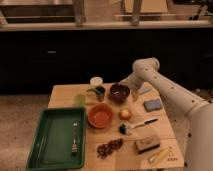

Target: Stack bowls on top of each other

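Desk is showing pale wood, matt. Green tray is looking like smooth plastic; the fork in it is glinting like metal. Maroon bowl and orange bowl are showing smooth, faintly glossy surfaces. End effector is sitting at the maroon bowl's right rim, its arm showing a smooth white shell.

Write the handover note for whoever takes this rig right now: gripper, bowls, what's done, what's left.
Gripper: low at the right rim of the maroon bowl; whether it holds the bowl cannot be told.
Bowls: the maroon bowl stands at the back of the table, beside the green mug. The orange-red bowl stands apart, nearer the front, by the green tray.
Done: nothing stacked.
Left: probably lift the maroon bowl and set it in the orange-red bowl.
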Available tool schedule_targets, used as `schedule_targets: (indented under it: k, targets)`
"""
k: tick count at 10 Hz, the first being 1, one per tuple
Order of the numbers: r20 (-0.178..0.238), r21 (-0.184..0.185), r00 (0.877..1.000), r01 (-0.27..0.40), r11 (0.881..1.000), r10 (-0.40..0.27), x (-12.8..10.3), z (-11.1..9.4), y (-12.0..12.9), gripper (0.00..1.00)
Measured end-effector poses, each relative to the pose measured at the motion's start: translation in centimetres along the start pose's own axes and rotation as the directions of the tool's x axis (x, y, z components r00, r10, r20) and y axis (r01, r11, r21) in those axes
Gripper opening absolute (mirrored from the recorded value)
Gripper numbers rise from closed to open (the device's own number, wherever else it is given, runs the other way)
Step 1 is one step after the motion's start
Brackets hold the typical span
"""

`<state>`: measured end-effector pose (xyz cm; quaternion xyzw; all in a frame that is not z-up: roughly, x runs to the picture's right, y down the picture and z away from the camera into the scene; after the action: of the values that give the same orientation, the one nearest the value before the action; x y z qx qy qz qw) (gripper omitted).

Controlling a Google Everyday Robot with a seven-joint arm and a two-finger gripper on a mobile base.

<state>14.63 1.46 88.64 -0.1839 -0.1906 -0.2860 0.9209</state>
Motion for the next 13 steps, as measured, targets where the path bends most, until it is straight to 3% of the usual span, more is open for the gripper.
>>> schedule_targets:
  k: [5, 13]
  targets:
    - [0.007, 0.011, 0.999, 0.042, 0.999, -0.042, 1.0, 2.3, 1.9, 0.8]
    - [0.021, -0.003, 1.0, 0.017, 1.0, -0.017, 2.8, 4.6, 3.9, 0.8]
